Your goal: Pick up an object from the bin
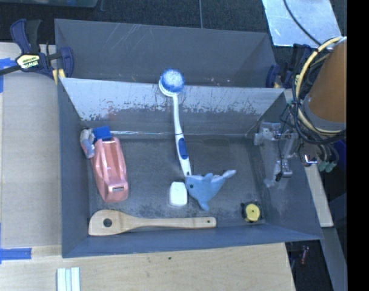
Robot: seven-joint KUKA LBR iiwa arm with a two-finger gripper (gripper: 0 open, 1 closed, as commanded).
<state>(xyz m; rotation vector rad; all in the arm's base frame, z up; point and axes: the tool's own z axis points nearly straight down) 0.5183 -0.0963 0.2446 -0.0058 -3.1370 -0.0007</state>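
My gripper [283, 167] hangs over the bin's right slope, above the floor and touching no loose thing. Nearest to it, a small yellow and black round thing [251, 211] lies in the front right corner, below and left of the gripper. A blue soft toy shark [207, 185] lies on the floor further left, with a small white block [178, 194] against its left side. A white and blue dish brush [180, 139] runs from the shark up to the back wall, where its round blue head leans.
A pink tape dispenser [110, 167] lies at the left of the floor. A wooden spatula [151, 223] lies along the front wall. The arm with its orange cover and cables stands outside the right rim.
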